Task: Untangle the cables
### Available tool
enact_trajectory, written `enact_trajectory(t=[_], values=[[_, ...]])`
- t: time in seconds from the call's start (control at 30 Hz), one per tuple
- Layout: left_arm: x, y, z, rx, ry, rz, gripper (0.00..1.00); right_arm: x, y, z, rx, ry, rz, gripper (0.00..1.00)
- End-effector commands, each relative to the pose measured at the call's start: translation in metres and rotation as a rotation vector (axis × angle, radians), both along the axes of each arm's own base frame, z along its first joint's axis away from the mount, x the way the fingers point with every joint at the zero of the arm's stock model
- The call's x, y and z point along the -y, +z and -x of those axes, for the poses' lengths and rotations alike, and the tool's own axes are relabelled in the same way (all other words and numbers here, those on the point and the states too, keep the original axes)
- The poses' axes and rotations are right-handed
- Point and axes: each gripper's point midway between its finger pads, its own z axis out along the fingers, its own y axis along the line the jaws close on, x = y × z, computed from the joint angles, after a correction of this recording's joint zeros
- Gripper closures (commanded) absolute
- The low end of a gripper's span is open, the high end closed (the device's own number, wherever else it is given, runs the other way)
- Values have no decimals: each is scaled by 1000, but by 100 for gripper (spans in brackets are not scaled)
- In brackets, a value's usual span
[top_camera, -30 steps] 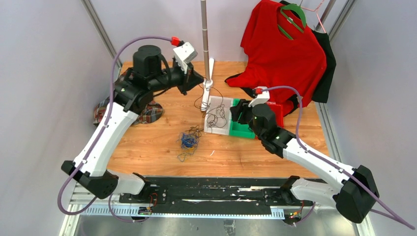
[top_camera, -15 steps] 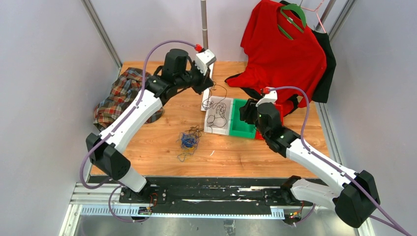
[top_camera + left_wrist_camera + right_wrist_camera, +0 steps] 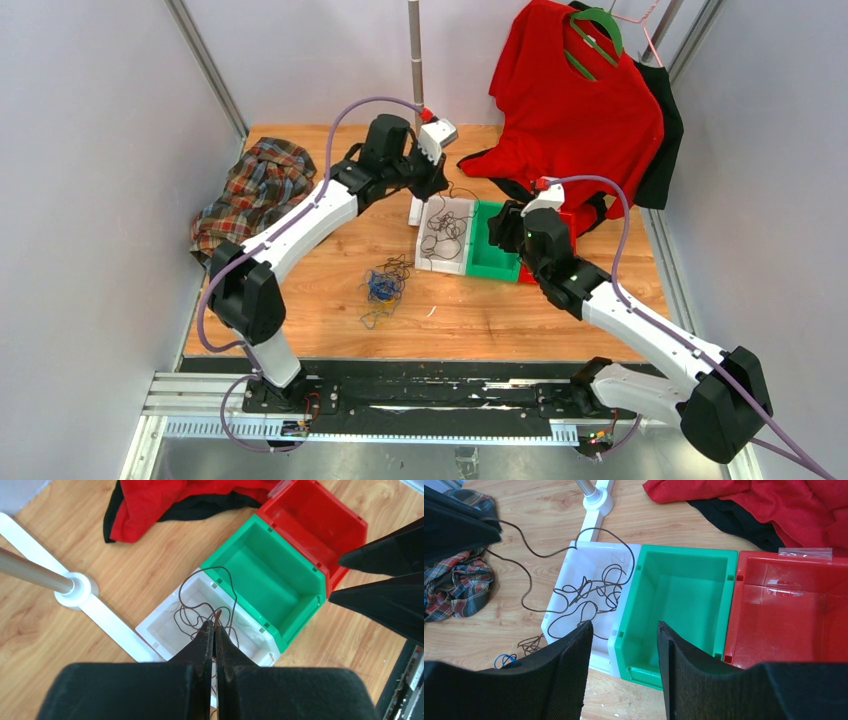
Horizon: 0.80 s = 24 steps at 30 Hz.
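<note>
Left arm has swung in from the 9 o'clock side of the table [image 3: 320,300] toward centre, so the plaid cloth [image 3: 255,185] it was covering is now in plain view. Right arm has barely shifted.

Left gripper [image 3: 214,626] sits over the 12 o'clock edge of the white bin [image 3: 596,555], jaws clamped together with a strand of the black cable [image 3: 589,587] pinched at the tips. From the pinch the cable drops into the white bin, where most of it lies as loose loops. One loop arcs over the bin's 3 o'clock rim.

Right gripper [image 3: 624,627] hangs above the 6 o'clock rim of the green bin [image 3: 684,590], jaws apart, nothing between them.

Bins are in a row and touching: white, green, then the red bin [image 3: 789,610] at 3 o'clock.

The remaining wad of cables [image 3: 382,288], blue, yellow and black, is on the table at 7 o'clock of the white bin, clear of both grippers.

The pole stand [image 3: 75,587] has its base just beside the white bin at 11 o'clock. The red shirt [image 3: 575,100] hangs at 1 o'clock.
</note>
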Motion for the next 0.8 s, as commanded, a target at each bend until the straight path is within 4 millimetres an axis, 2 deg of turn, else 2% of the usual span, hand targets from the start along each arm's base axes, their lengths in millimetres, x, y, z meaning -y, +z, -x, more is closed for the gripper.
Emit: enact_trajectory(t=[0.0, 0.17, 0.27, 0.47, 0.6, 0.63, 0.77], values=[[3, -21, -11, 27, 21, -21, 100, 7, 2, -5, -2, -30, 0, 50], [-9, -62, -16, 2, 74, -114, 100, 5, -4, -4, -18, -25, -3, 50], [-12, -79, -15, -5, 86, -155, 100, 5, -6, -6, -22, -24, -4, 50], [-3, -102, -8, -32, 61, -182, 100, 1, -9, -6, -35, -11, -2, 50], [-5, -106, -8, -34, 79, -199, 99, 0, -8, -6, -34, -4, 1, 50], [-7, -104, -8, -29, 81, -209, 95, 0, -7, -6, -33, -2, 0, 50], [-16, -89, -2, -17, 61, -256, 64, -2, -2, -7, -27, 5, -5, 50]])
